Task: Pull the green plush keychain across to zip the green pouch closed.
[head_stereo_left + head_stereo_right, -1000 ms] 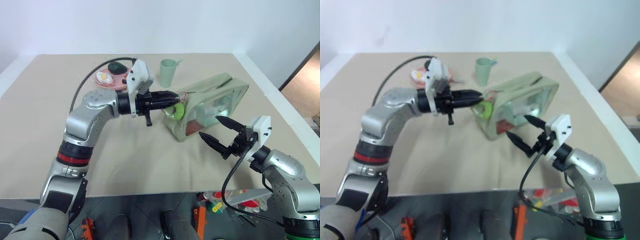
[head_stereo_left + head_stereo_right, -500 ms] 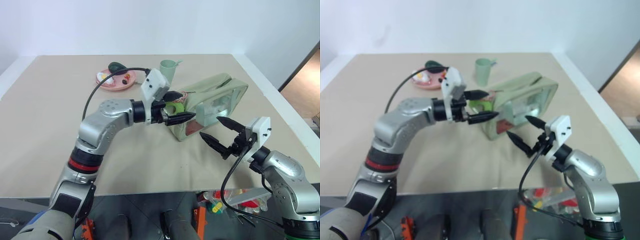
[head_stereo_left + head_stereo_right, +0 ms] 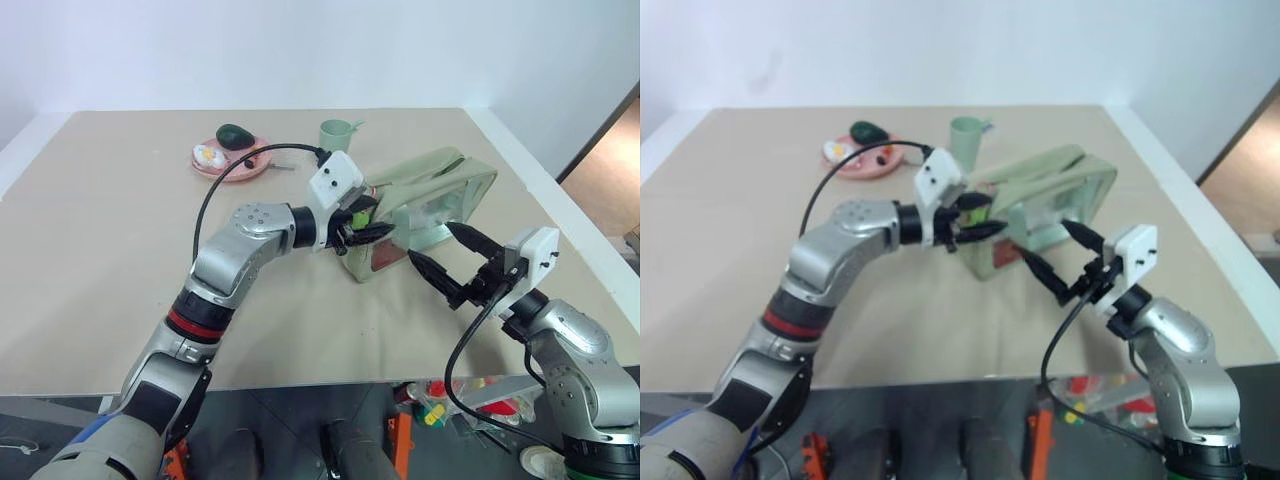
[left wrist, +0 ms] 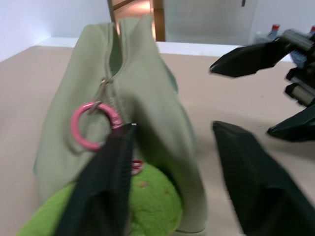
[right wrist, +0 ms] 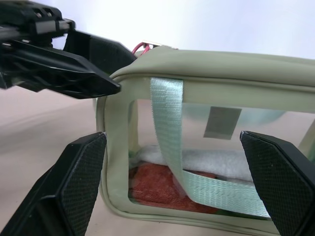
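Fuzzy lime-green plush keychain dangling at near end of pale sage-green zip pouch; not yet pulled. Left gripper part-open beside it, no grasp; right gripper spread wide by pouch side.

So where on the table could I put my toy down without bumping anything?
The near-left stretch of the table, in front of the pink plate, is bare. It is crowded around the green pouch, where the left gripper and right gripper meet.
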